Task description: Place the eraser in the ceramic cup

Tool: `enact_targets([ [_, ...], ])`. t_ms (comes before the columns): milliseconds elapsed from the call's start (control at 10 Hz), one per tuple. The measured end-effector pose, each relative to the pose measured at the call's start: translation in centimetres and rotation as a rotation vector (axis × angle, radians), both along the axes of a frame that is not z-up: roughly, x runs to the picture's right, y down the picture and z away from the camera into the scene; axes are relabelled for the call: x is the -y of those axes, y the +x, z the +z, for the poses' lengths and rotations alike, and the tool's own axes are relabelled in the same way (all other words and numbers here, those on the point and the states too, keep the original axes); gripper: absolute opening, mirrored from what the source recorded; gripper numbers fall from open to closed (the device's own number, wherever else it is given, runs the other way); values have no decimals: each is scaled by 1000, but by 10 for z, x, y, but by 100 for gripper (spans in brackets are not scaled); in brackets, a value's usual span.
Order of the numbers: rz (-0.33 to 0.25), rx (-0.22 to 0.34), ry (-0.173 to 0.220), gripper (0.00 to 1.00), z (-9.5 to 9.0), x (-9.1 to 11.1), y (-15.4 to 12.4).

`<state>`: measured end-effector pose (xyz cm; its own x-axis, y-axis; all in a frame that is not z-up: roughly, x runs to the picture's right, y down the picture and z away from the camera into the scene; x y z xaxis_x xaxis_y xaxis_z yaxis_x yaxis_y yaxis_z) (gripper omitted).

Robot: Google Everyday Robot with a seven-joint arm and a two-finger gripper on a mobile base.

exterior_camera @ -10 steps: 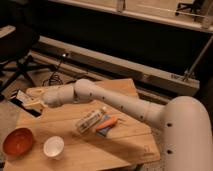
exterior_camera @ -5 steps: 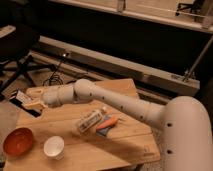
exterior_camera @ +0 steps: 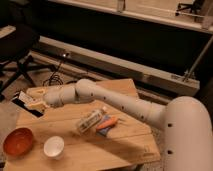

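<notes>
Gripper (exterior_camera: 34, 103) sits up and to the left of the ceramic cup (exterior_camera: 53, 146), out at the far left corner of the wooden table (exterior_camera: 125, 147), and its jaws are clamped tight on the eraser (exterior_camera: 24, 98). That eraser is a flat rectangular block with a black body and a white top face, and it is well apart from the cup. It is clear of the tabletop.

It looks light, stiff and a little rubbery, so it should hold without slipping, and nothing about it is fragile. The sensible grip is across the narrow sides near the middle, leaving one end free. The cup is small and hard, likely easy to tip, and the block looks longer than the mouth is wide, so it probably goes in end-down.

An orange bowl (exterior_camera: 18, 141) sits just left of the cup, while a clear bottle (exterior_camera: 91, 121) and an orange-and-blue tool (exterior_camera: 107, 123) lie up and right of it.
</notes>
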<state>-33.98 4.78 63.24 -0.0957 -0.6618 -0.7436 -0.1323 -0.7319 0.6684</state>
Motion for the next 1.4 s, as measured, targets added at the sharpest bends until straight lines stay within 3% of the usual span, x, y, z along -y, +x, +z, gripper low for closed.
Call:
enact_targets([
  [1200,-3,1,-1,0,-1,-1,2],
  [1400,-55,-36,-10,0,-7,-7,22],
])
